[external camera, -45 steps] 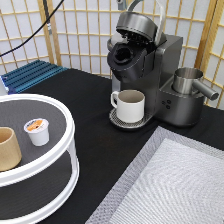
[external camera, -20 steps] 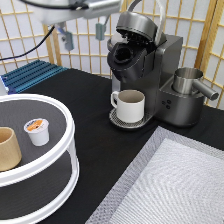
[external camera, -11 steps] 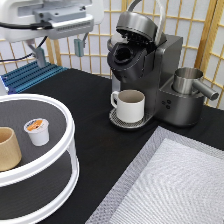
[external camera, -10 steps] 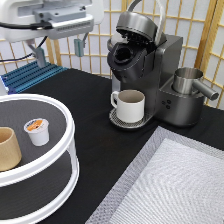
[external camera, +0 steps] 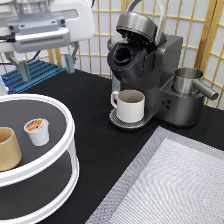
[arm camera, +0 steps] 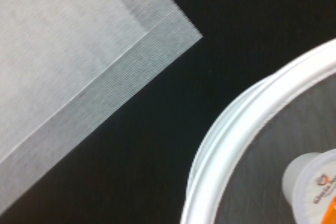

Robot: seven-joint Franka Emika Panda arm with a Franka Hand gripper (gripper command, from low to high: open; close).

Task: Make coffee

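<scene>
Black tabletop (external camera: 90, 100), shoji screen (external camera: 100, 40) behind, open tool (external camera: 45, 62) above coffee (external camera: 37, 131)

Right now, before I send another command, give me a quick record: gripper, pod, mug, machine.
gripper: high at the exterior view's top left, jaws apart, holding nothing
coffee pod: upright on the round tray's upper tier, untouched
tan cup: on the same tier, beside the pod
white mug: on the drip plate under the spout
coffee machine: lid raised, chamber open
</scene>
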